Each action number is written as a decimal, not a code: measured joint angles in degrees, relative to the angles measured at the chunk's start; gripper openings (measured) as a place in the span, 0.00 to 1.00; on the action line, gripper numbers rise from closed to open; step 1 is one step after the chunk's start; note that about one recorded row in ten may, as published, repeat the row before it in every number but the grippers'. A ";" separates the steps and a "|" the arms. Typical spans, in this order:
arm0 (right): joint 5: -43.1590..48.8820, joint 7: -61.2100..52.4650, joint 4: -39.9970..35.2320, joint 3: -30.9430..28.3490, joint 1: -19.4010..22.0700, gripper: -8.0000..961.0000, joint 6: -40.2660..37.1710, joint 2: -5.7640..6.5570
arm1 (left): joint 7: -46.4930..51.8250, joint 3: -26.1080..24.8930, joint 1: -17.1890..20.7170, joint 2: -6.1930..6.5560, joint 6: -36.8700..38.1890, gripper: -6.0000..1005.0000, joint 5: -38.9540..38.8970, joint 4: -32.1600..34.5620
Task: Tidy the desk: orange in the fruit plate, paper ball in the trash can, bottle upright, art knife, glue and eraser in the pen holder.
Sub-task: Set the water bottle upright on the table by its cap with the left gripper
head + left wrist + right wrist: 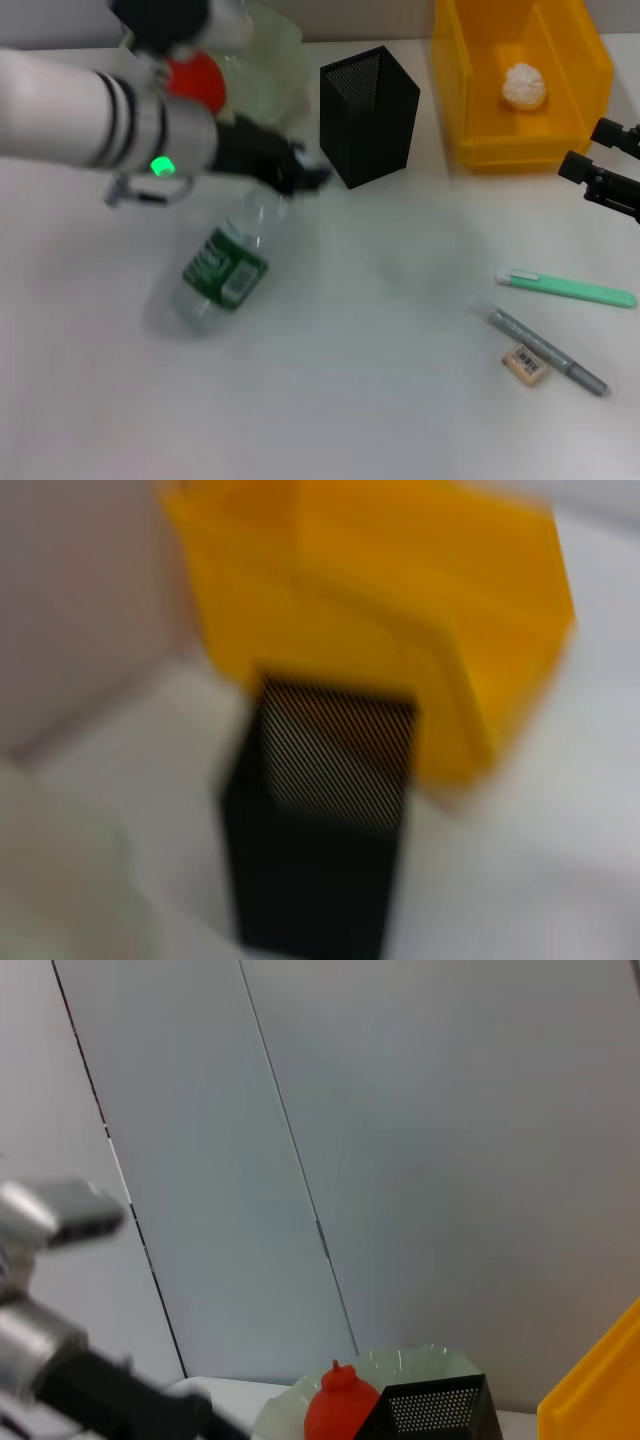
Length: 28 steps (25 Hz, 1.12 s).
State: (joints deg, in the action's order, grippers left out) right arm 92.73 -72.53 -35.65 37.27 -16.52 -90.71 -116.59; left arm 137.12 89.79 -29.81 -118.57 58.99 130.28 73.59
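The bottle (225, 265) is tilted, its top end above the desk in my left gripper (300, 175). The gripper holds it. The orange (197, 80) (340, 1407) rests in the fruit plate (275, 55) (425, 1360). A paper ball (523, 87) sits in the yellow trash can (470, 90) (380, 610). The black pen holder (368, 115) (320, 830) stands between plate and can. A green art knife (565, 288), a grey glue pen (548, 352) and the eraser (527, 363) lie at the front right. My right gripper (592, 150) hovers open at the right edge.
The pen holder (435, 1410) stands close to the trash can (600, 1390) and the fruit plate (60, 880). A grey panelled wall lies behind the desk. Bare tabletop stretches between the bottle and the small items.
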 joint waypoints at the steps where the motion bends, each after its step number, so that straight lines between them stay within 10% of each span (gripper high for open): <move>1: 0.00 0.19 0.02 0.00 0.00 0.86 0.00 0.00 | -0.23 -1.12 0.82 0.01 -0.11 0.44 -0.02 2.09; 9: 0.00 1.19 -0.03 -0.01 -0.12 0.86 0.00 -0.14 | -1.82 -9.05 5.31 0.01 -0.62 0.44 -0.56 10.20; 28: 0.00 1.26 0.06 0.04 -0.62 0.87 0.04 0.01 | -1.85 -9.97 5.95 0.02 -0.37 0.43 -0.50 10.70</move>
State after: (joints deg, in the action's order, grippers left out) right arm 92.72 -71.27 -35.59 37.31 -17.14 -90.67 -116.58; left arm 135.27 79.83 -23.86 -118.55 58.62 129.77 84.28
